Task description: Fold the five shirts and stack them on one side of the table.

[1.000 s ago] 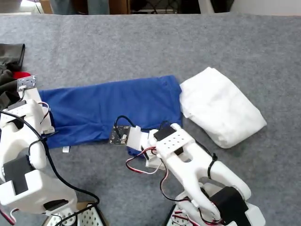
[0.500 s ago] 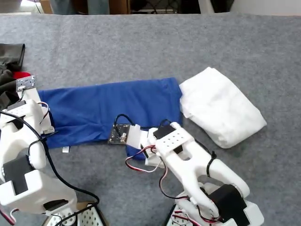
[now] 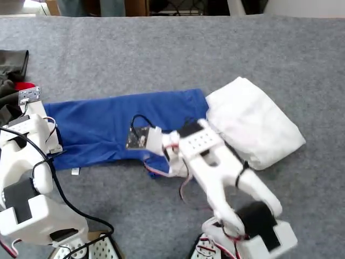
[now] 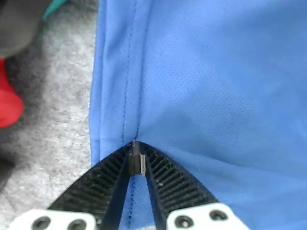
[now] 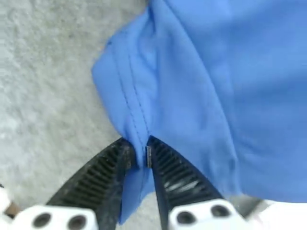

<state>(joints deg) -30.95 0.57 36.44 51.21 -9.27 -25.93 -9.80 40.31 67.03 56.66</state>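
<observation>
Worktop (image 3: 161,48): grey felt surface under both my arms; it carries everything listed below.
Blue shirt (image 3: 108,121): the task's thing in hand. It lies as a long band that runs from my left gripper to just past my right gripper, flat except where I pinch it.
White shirt (image 3: 250,121): a folded bundle just beyond my right gripper, on the side away from my left one. It touches the blue shirt's far end.
Dark clothes (image 3: 11,70): a loose heap with a red piece (image 4: 9,103) in it, just beside my left gripper and off the blue cloth. I judge these to be shirts yet to be folded.
Left gripper (image 4: 136,160): clamped tight on the blue shirt at a stitched hem, right at the cloth's edge.
Right gripper (image 5: 137,153): clamped on a bunched corner of the blue shirt's hem; grey worktop shows to one side of it.
Step in hand: I judge this to be the fold of the blue shirt, with both near corners taken up and the fold not yet laid over.
Next move calls for: lifting the right gripper while the left one stays still on the hem, carrying the near edge across to the far edge, and keeping the cloth taut between them so no crease forms. Release should come only once the edges meet.
</observation>
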